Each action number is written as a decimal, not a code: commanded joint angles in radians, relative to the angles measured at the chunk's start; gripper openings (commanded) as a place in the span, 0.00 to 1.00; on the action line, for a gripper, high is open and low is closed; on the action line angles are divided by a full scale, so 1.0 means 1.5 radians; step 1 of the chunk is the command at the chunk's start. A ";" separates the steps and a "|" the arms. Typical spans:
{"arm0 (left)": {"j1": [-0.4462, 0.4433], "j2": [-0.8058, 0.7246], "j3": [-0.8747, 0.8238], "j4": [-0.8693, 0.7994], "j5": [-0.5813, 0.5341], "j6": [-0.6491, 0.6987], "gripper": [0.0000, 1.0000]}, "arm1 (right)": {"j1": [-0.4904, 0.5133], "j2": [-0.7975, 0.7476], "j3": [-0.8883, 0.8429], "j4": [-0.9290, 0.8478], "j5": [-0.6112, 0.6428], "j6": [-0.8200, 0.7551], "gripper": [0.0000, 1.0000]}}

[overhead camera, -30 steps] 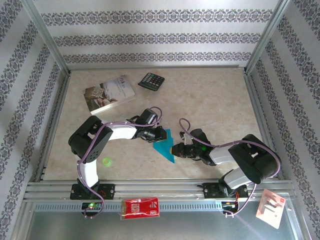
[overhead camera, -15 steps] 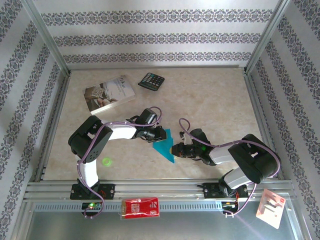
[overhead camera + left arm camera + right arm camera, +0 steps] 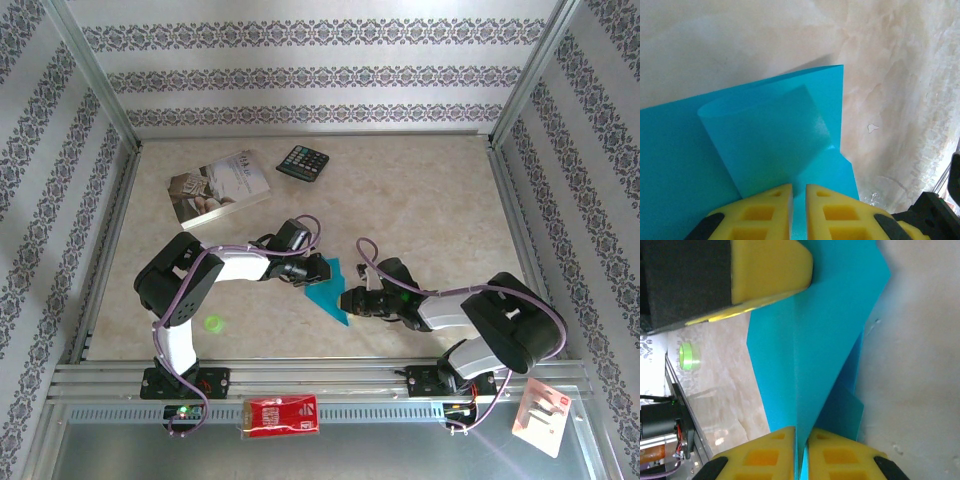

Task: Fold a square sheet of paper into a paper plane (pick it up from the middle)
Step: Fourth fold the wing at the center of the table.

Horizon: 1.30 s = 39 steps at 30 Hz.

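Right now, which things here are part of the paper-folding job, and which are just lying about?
Part of the job: blue paper, partly folded; left gripper and right gripper, the left resting on it, the right slightly open around its fold.
Lying about: book, calculator, small green ring, red packet, white card.
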 commanded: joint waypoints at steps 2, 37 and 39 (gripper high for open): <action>0.012 0.011 -0.030 -0.043 -0.036 0.003 0.15 | 0.011 -0.039 0.004 -0.047 0.013 0.009 0.15; 0.012 0.011 -0.023 -0.055 -0.040 0.012 0.14 | 0.007 -0.062 -0.046 0.034 0.042 0.076 0.22; 0.012 0.010 -0.022 -0.057 -0.041 0.013 0.15 | 0.007 -0.077 -0.048 0.021 0.043 0.074 0.23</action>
